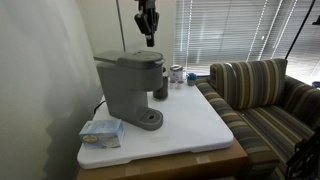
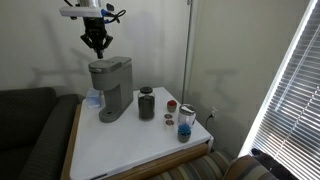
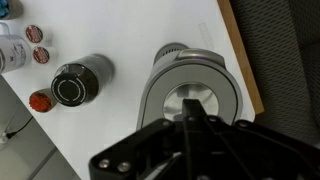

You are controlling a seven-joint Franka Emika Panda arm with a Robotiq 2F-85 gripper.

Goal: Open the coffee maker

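Note:
The grey coffee maker [image 1: 127,88] stands on the white table top, its lid down; it shows in both exterior views [image 2: 110,85]. In the wrist view I look straight down on its head and round lid [image 3: 190,95]. My gripper [image 1: 148,38] hangs in the air above the machine's head, apart from it, also seen in an exterior view [image 2: 96,45]. Its fingers [image 3: 190,125] are pressed together with nothing between them.
A dark cylindrical jar [image 2: 146,103] stands beside the machine [image 3: 78,82]. Small jars and pods [image 2: 185,122] sit near the table corner [image 3: 35,55]. A blue-white packet [image 1: 101,131] lies by the machine's base. A striped sofa [image 1: 265,95] borders the table.

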